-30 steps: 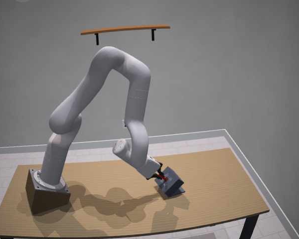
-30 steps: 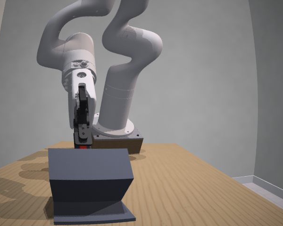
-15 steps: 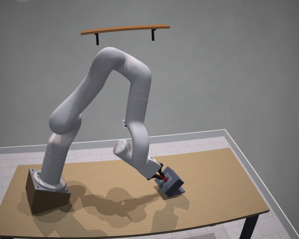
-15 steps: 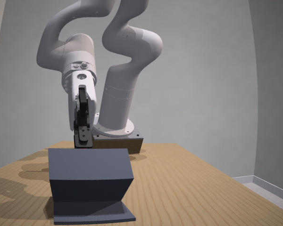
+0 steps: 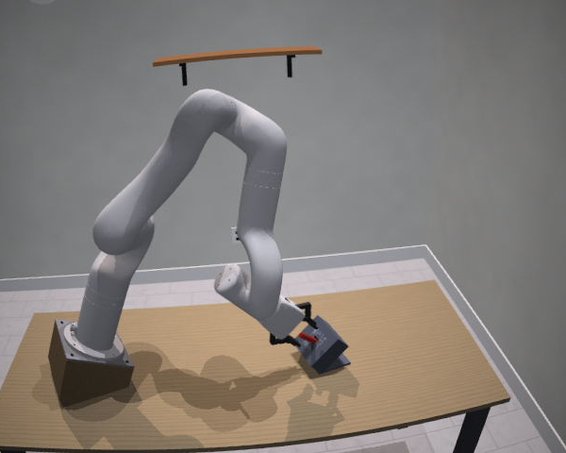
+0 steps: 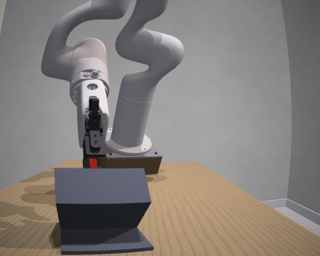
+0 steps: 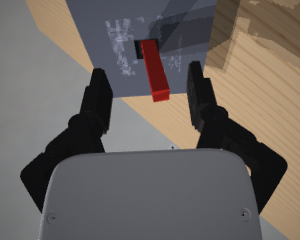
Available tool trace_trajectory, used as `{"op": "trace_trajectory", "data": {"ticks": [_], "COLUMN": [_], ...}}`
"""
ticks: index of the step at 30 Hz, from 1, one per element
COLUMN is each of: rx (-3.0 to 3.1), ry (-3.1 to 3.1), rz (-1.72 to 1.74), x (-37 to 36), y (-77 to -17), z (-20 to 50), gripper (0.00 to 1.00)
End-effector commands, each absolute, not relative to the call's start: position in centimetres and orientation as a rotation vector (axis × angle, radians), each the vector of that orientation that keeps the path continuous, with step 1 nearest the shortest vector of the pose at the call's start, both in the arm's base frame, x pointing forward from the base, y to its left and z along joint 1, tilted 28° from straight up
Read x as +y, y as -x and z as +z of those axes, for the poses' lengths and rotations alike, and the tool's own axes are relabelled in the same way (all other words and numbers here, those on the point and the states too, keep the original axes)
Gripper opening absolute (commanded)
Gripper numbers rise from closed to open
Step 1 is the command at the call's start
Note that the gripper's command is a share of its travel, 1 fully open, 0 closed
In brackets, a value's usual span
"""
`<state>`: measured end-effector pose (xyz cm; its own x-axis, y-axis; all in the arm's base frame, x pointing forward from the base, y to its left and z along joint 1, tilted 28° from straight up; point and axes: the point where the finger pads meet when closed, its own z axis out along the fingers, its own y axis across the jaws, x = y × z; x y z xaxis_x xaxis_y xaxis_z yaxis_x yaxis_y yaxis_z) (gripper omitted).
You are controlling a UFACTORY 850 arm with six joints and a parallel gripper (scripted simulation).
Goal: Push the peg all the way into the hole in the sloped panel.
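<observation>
The red peg (image 5: 307, 337) (image 6: 93, 163) (image 7: 154, 70) has its far end in the slot-shaped hole (image 7: 136, 48) of the dark grey sloped panel (image 5: 331, 348) (image 6: 99, 190) (image 7: 117, 0). Most of its length sticks out towards me. My gripper (image 5: 303, 332) (image 6: 91, 157) (image 7: 147, 77) is open. Its two black fingers stand apart on either side of the peg's near end and do not touch it. In the exterior view the gripper is seen edge-on, just behind the top edge of the panel.
The panel block stands on a wooden table (image 5: 420, 341) (image 6: 209, 209), right of the middle. The arm's base (image 5: 86, 362) (image 6: 132, 161) sits on a dark block at the table's left end. A wooden shelf (image 5: 237, 55) hangs high on the back wall.
</observation>
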<state>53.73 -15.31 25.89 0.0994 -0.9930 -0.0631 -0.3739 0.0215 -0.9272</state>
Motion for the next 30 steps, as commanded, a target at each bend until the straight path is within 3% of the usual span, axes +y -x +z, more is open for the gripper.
{"op": "trace_trajectory", "data": {"ticks": [1, 3, 4, 30], "rx": [1.415, 1.415, 1.415, 1.413], "ry": [1.498, 1.498, 1.498, 1.496], "rz": [-0.891, -0.891, -0.891, -0.891], "x": [-15.3, -15.3, -15.3, -16.3], "y": [-53.8, -53.8, -53.8, -48.7], "z": [25.9, 25.9, 25.9, 28.3], "gripper": [0.83, 0.98, 1.0, 1.0]}}
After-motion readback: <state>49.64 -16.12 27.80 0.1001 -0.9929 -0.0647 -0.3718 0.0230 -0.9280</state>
